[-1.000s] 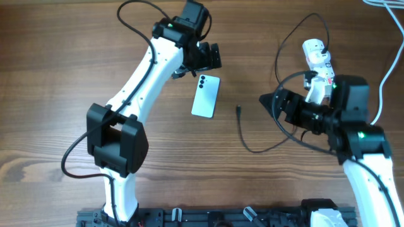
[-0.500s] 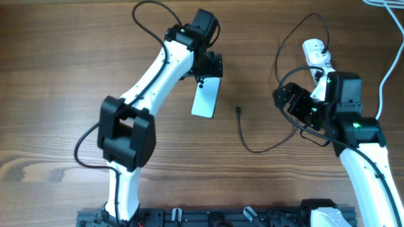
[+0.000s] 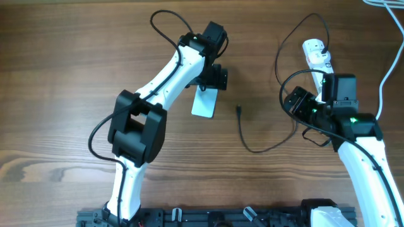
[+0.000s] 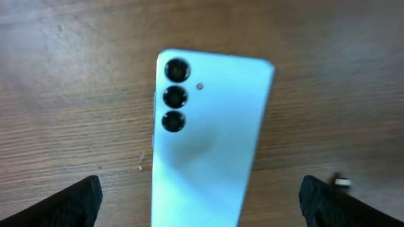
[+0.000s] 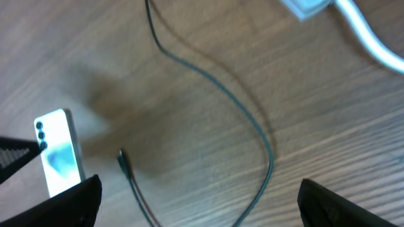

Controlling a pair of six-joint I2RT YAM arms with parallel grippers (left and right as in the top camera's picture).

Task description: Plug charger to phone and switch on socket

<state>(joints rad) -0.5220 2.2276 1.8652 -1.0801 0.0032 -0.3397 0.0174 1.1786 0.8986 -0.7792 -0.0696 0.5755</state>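
The phone (image 3: 204,104) lies back-up on the table, pale blue with three lenses; its screen is hidden. My left gripper (image 3: 213,78) hovers open over its camera end; in the left wrist view the phone (image 4: 208,145) lies between the spread fingers (image 4: 202,205), untouched. The charger's plug tip (image 3: 238,109) lies right of the phone, and its black cable (image 3: 255,149) loops towards the socket (image 3: 315,53), a white power strip partly behind my right arm. My right gripper (image 3: 293,101) is open and empty. The right wrist view (image 5: 202,205) shows the plug tip (image 5: 121,156), cable (image 5: 252,123) and phone (image 5: 58,151).
The socket's thick white cord (image 3: 386,75) runs along the right edge and shows in the right wrist view (image 5: 366,38). The table (image 3: 69,75) is brown wood. My left arm's links reach diagonally from the front edge to the phone.
My left gripper has moved right and nearer, from beyond the phone to over its camera end. My right gripper has drawn back to the right, away from the plug tip. Phone and cable have not moved.
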